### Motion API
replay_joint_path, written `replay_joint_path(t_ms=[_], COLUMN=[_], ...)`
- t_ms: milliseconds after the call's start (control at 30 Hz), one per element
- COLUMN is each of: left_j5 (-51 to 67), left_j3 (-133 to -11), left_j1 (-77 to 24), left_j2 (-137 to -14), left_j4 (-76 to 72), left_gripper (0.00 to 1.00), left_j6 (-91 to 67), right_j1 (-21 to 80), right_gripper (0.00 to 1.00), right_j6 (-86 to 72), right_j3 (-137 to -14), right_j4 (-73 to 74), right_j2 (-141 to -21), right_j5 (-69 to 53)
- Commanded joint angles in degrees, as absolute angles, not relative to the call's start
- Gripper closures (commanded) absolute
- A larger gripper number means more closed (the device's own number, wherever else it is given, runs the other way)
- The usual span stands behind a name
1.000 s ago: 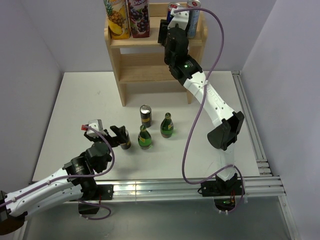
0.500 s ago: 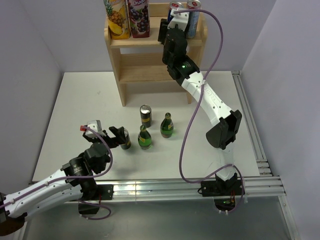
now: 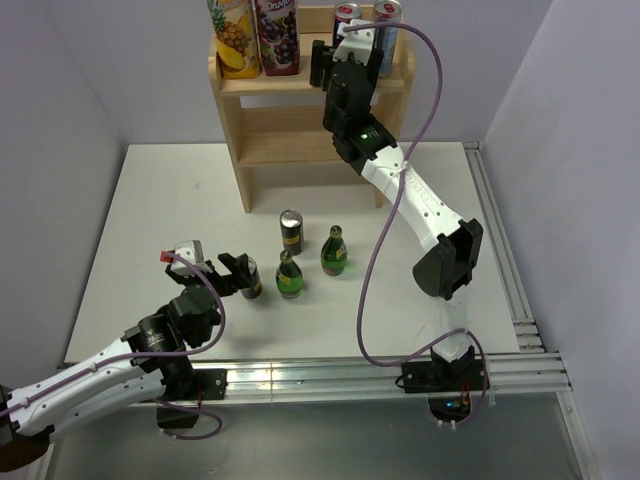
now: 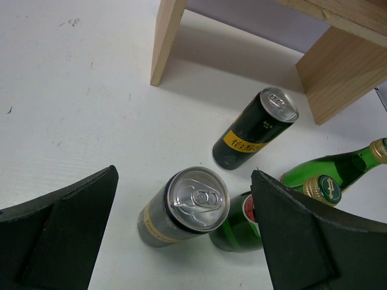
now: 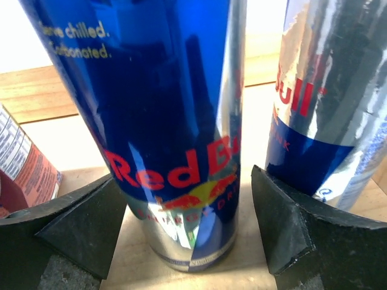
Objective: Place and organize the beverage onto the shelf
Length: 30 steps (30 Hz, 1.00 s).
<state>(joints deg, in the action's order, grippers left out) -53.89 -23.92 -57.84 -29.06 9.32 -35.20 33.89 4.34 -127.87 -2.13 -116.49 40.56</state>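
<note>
The wooden shelf (image 3: pixel 300 120) stands at the back of the table. Its top tier holds two juice cartons (image 3: pixel 250 35) and two Red Bull cans. My right gripper (image 3: pixel 345 58) is open at the top tier, its fingers on either side of the left Red Bull can (image 5: pixel 175 121), with a gap on each side; the can stands on the wood. The second Red Bull can (image 5: pixel 326 103) is just to the right. My left gripper (image 3: pixel 238 272) is open low over the table, its fingers above and short of a dark can with a gold band (image 4: pixel 184 208).
A black can with a yellow label (image 3: pixel 291 231) stands in front of the shelf. Two green bottles (image 3: pixel 289 275) (image 3: pixel 334 251) stand close to the right of the dark can; one is partly hidden behind the left gripper's right finger. A carton edge (image 5: pixel 24 157) shows to the left of the right gripper.
My right wrist has barely moved at the top tier, with the can's top now showing. The left arm has barely moved.
</note>
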Motion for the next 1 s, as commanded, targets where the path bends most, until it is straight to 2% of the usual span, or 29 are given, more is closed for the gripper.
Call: replay_joint_path(t_ms=[0,500,833,967], left_j5=[-54.14,-54.49,-54.32,-54.32], left_j3=[-26.02,-26.19,-26.02,-26.1], left_j1=[-58.1,-58.18,-58.18,-58.18], left_j2=[-28.65,-29.0,-28.56,-29.09], left_j4=[9.05,9.4,9.4,9.32], left_gripper=[0.01,0.01,0.01,0.01], left_j6=[-35.42,-35.6,-35.68,-35.59], right_j1=[33.31,35.59,36.47,38.84], right_gripper=[0.12,0.11,0.11,0.11], right_j6=[1.67,-2.55,-6.58,-7.91], right_j3=[-123.06,-104.43,-97.83,-89.33], right_j4=[2.29,0.61,1.93,1.14], right_j2=[-114.36,-101.08,-96.25,-90.02], right_j5=[43.33,43.6,42.98,46.21])
